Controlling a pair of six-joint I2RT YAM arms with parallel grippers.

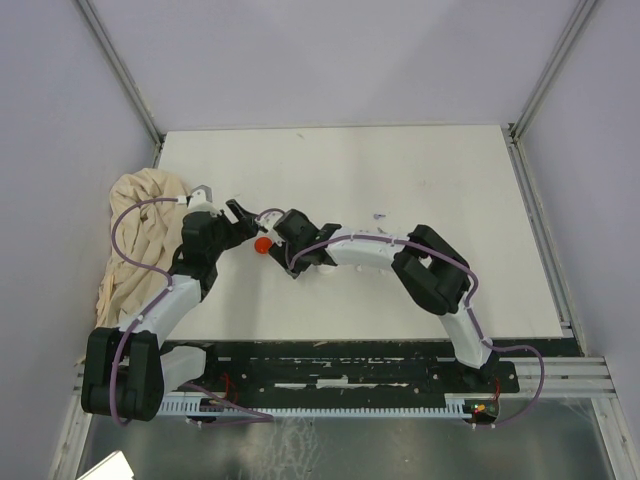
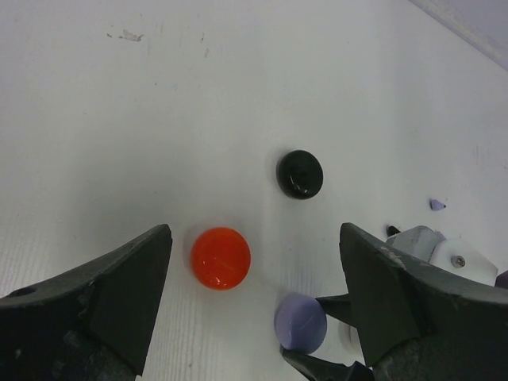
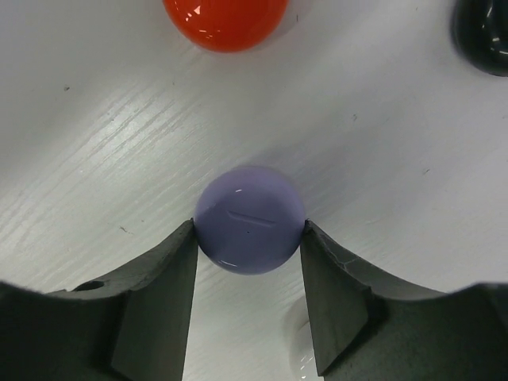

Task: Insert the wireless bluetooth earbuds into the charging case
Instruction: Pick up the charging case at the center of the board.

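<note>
The right gripper [image 3: 248, 228] presses its two fingers against either side of the lilac case [image 3: 250, 202], gripping it where it sits on the white table [image 1: 400, 170], left of centre. The red case [image 3: 226, 17] lies just beside it, and the black case [image 2: 300, 173] is near both. The left gripper [image 2: 258, 238] hangs with its fingers spread wide, empty, over the red case. A tiny lilac earbud [image 2: 436, 205] lies loose on the table, apart from the cases, to their right. A crumpled cloth [image 1: 140, 225] sits at the table's left edge.
</note>
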